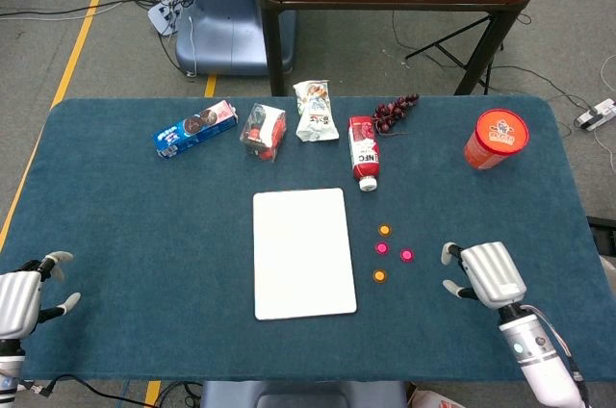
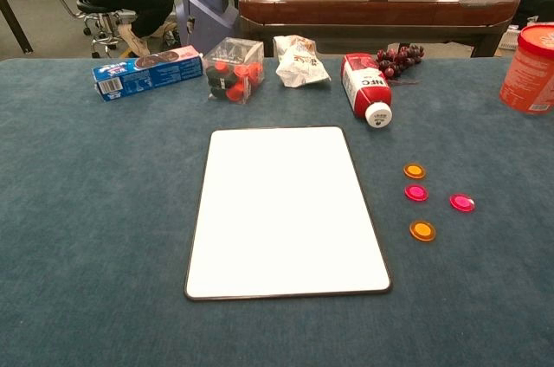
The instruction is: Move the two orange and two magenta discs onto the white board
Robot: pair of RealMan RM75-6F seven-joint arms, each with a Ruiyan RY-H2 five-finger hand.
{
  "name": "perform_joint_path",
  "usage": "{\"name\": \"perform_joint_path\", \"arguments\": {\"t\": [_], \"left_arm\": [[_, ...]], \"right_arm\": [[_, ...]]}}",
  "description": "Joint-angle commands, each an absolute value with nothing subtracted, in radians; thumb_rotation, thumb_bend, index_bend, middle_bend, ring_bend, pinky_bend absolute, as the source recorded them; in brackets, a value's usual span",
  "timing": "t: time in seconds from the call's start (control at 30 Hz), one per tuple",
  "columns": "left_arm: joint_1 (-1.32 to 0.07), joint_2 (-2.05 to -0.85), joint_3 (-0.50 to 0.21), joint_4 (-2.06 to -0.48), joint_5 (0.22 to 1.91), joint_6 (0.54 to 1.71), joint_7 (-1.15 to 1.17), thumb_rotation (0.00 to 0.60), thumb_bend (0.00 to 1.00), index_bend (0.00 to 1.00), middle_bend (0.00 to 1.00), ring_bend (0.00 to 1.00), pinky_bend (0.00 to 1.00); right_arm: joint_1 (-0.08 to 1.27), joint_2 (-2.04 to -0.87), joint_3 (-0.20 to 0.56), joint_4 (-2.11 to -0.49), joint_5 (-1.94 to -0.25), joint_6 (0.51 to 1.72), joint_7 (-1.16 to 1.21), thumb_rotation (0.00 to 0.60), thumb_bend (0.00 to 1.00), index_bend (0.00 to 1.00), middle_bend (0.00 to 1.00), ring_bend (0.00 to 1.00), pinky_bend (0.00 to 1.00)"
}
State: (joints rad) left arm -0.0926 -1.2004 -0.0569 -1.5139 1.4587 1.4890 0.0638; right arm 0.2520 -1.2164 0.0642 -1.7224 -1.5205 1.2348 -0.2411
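The red-and-white bottle (image 2: 366, 88) lying on its side reads "NFC"; other packaging print is too small to read.

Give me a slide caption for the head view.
Right hand open near four discs: two orange, two magenta, beside the white board.
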Motion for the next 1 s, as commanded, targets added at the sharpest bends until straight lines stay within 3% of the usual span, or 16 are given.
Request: {"name": "perform_joint_path", "arguments": {"t": [0.03, 0.33, 0.6, 0.73, 1.0], "left_arm": [[-0.088, -1.205, -0.054, -1.505, 1.456, 1.49, 0.056, 0.6, 0.17, 0.43, 0.56, 0.48, 0.65], [-0.079, -1.216, -0.052, -1.48, 1.453, 1.494, 0.028, 0.6, 0.17, 0.43, 0.56, 0.48, 0.65], [-0.078, -1.225, -0.052, -1.463, 1.455, 1.493, 0.014, 0.6, 0.17, 0.43, 0.56, 0.48, 0.65], [-0.077, -1.227, -0.052, -1.459, 1.456, 1.493, 0.009, 0.6, 0.17, 0.43, 0.56, 0.48, 0.65], [-0.073, -1.231, -0.05, -1.453, 1.457, 1.493, 0.003, 0.6, 0.17, 0.43, 0.56, 0.48, 0.65]], "right_arm": [[0.309, -1.266, 0.081, -1.751, -1.457, 1.156, -0.33, 0.6, 0.04, 0.52, 1.0, 1.0, 1.0], [0.387, -1.353, 0.095, -1.758, -1.309, 1.048, -0.491, 0.6, 0.04, 0.51, 1.0, 1.0, 1.0], [0.438, -1.393, 0.095, -1.774, -1.184, 1.013, -0.618, 0.6, 0.06, 0.3, 1.0, 1.0, 1.0], [0.463, -1.4, 0.093, -1.785, -1.13, 0.991, -0.643, 0.6, 0.07, 0.3, 1.0, 1.0, 1.0], [0.517, -1.419, 0.083, -1.784, -1.038, 0.964, -0.683, 0.6, 0.18, 0.3, 1.0, 1.0, 1.0]]}}
